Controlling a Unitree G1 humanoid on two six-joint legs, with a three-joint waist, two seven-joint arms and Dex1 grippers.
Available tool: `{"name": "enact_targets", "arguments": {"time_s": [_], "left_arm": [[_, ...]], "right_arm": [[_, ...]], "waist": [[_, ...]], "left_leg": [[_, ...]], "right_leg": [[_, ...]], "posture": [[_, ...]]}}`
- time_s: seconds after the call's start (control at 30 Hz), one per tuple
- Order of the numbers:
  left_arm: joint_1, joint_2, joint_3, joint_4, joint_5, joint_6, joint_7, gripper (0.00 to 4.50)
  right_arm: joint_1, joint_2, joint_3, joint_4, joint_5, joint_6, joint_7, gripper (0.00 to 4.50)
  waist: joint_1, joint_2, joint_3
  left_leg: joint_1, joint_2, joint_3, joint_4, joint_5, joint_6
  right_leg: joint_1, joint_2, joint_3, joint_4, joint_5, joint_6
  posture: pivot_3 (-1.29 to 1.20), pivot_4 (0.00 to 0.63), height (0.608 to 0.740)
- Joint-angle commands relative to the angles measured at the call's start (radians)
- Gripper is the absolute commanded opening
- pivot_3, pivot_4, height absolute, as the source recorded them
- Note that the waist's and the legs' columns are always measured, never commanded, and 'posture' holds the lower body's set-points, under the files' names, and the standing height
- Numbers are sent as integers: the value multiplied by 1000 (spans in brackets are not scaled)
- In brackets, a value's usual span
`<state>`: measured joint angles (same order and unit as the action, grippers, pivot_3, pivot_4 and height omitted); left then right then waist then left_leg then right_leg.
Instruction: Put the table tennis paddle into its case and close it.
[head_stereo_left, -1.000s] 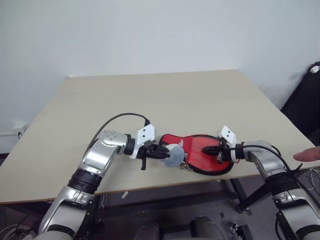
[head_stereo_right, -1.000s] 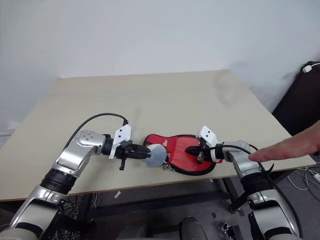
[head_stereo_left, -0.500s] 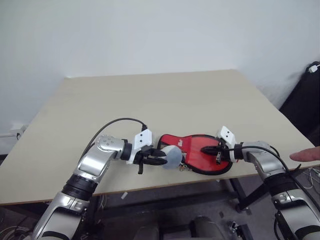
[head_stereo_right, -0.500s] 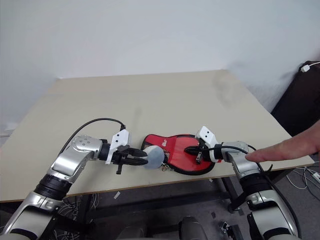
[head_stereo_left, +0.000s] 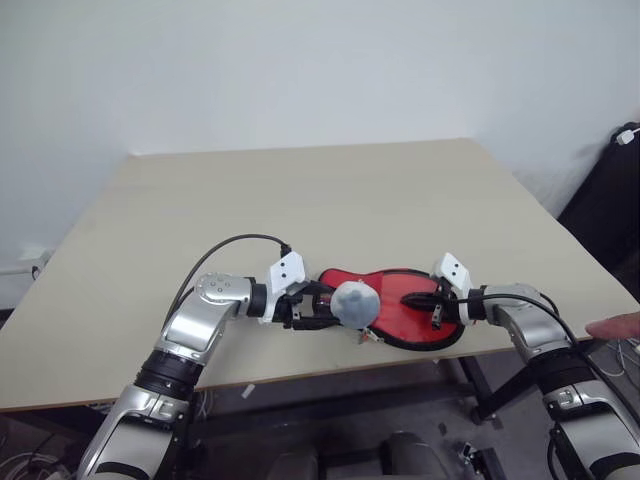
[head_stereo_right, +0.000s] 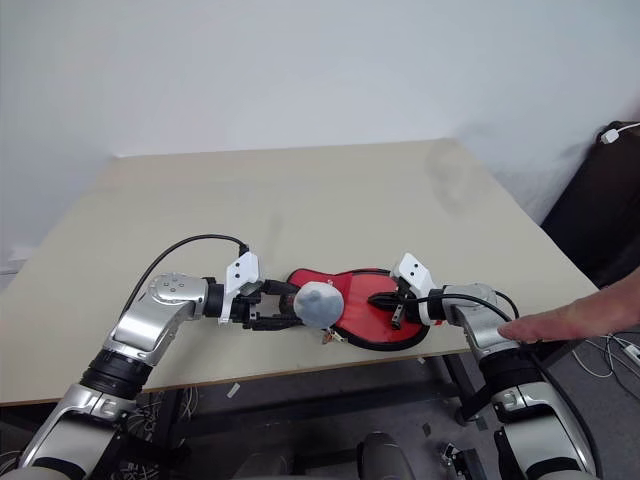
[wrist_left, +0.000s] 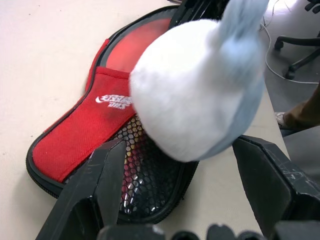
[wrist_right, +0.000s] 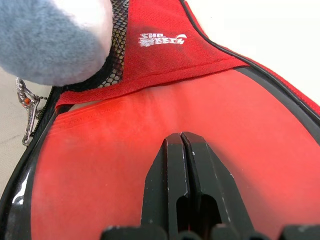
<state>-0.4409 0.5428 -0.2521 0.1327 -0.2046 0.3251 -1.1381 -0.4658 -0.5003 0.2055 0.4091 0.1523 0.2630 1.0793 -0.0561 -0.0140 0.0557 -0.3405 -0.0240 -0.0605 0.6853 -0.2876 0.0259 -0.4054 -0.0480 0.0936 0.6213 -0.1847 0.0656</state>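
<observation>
The case (head_stereo_left: 400, 312) lies flat near the table's front edge, with a red front and black zip edging. Glossy red shows through its clear round part (wrist_right: 125, 165); I cannot tell the table tennis paddle from the case's own red. My right gripper (head_stereo_left: 412, 298) is shut, its fingertips (wrist_right: 182, 137) pressed on that round part. My left gripper (head_stereo_left: 322, 305) is open at the case's narrow end. A fluffy grey-blue lump (wrist_left: 195, 90) sits between its spread fingers (wrist_left: 107, 175), unclamped, over the red fabric and black mesh (wrist_left: 150, 175).
A small metal zip pull (wrist_right: 27, 112) hangs at the case's front edge. A person's hand (head_stereo_right: 570, 320) is held in the air at the right. A dark object (head_stereo_left: 610, 200) stands beyond the right edge. Bare tabletop (head_stereo_left: 330, 200) stretches behind the case.
My left gripper, shut on the grey-blue lump a second ago, has spread its fingers. The person's hand has drawn back a little. My right gripper has kept still.
</observation>
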Motion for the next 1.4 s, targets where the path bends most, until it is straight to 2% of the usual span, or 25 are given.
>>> {"name": "enact_targets", "arguments": {"time_s": [0.03, 0.23, 0.47, 0.83, 1.0, 1.4], "left_arm": [[-1, -29, 11, -26, -2, -27, 27, 3547], [3, -53, 4, -59, -41, 12, -8, 3547], [-5, -26, 15, -63, -80, 56, -85, 3547], [-68, -96, 26, 20, -46, 26, 2, 3547], [-86, -112, 26, 33, -60, 31, -2, 4460], [-136, -163, -36, 69, -24, 21, -22, 4460]], "right_arm": [[20, -4, 25, 26, -39, 14, -9, 0], [28, -6, 28, 17, -40, 16, -10, 0], [36, -6, 30, 11, -40, 19, -13, 0], [38, 2, 29, 13, -38, 19, -17, 0], [40, 3, 27, 10, -37, 21, -20, 0], [36, 7, 24, 15, -38, 21, -24, 0]], "waist": [[0, 0, 0], [0, 0, 0], [0, 0, 0], [0, 0, 0], [-1, 0, 0], [-1, -1, 0]], "left_leg": [[0, 0, 0, 0, 0, 0], [0, 0, 0, 0, 0, 0], [0, 0, 0, 0, 0, 0], [0, 0, 0, -1, 0, 0], [0, 0, 0, -1, 0, 0], [0, 0, 0, -1, 0, 0]], "right_leg": [[0, 0, 0, 0, 0, 0], [0, 0, 0, 0, 0, 0], [0, 0, 0, 0, 0, 0], [0, 0, 0, -1, 0, 0], [0, 0, 0, -1, 0, 0], [0, 1, 0, -1, 0, 0]], "posture": [[0, 0, 740], [0, 0, 740], [0, 0, 740], [0, 0, 740], [0, 0, 740], [0, 0, 740]]}}
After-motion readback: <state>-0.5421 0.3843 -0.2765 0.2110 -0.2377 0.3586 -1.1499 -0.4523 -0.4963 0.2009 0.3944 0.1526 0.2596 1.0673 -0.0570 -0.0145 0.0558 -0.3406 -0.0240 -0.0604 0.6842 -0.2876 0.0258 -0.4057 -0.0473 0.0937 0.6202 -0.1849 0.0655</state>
